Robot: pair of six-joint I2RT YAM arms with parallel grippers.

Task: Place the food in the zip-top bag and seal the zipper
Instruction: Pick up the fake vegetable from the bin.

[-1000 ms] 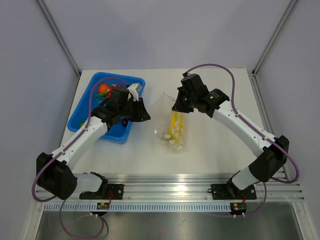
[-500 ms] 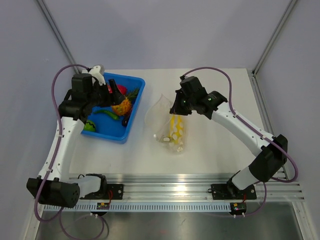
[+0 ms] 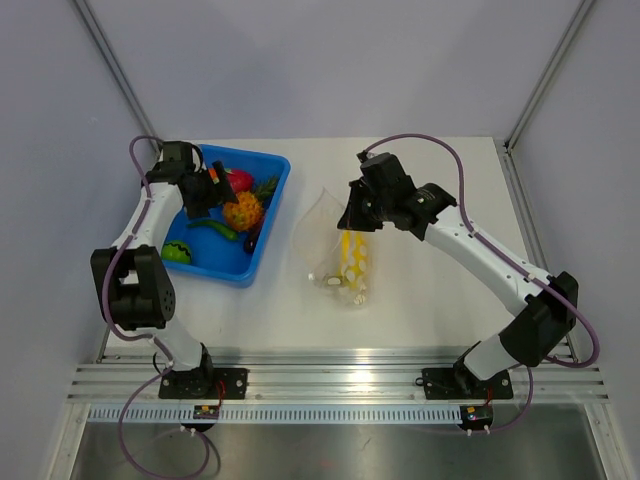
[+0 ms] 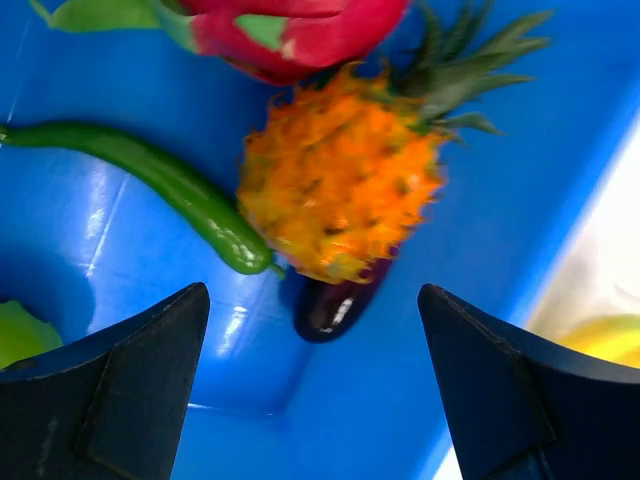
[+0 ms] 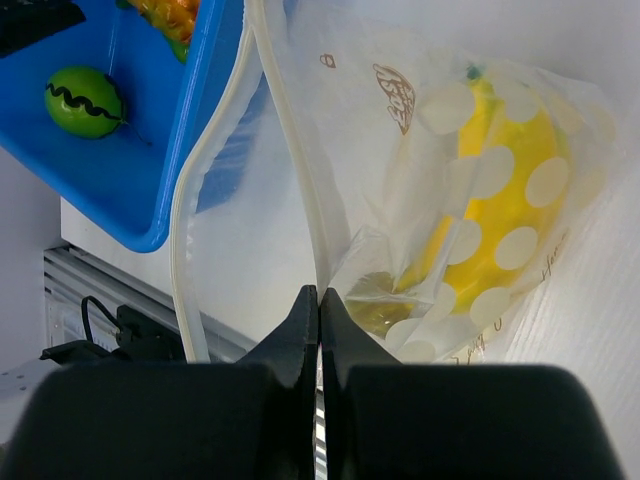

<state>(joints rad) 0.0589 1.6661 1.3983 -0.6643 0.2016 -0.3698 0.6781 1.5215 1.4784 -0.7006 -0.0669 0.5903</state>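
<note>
Two risks stand out. The left end effector (image 4: 312, 291) hangs open and empty, a dark eggplant (image 4: 335, 305) between its fingertips and the orange pineapple (image 4: 340, 180) just ahead, beside a green chilli (image 4: 170, 185). Closing here could catch the wrong piece. The right end effector (image 5: 318, 300) is clamped on the zipper (image 5: 290, 150). So thin a pinch might slip, collapsing the zip-top bag (image 5: 340, 130) onto the tabletop (image 3: 430, 300). A yellow piece (image 5: 500, 220) lies inside, just beyond.

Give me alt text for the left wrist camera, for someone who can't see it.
The left claw hangs open over a blue bin, above a toy orange pineapple. A green pepper lies beside it, a dark eggplant peeks out beneath it, and a pink-red fruit sits at the top edge.
</note>
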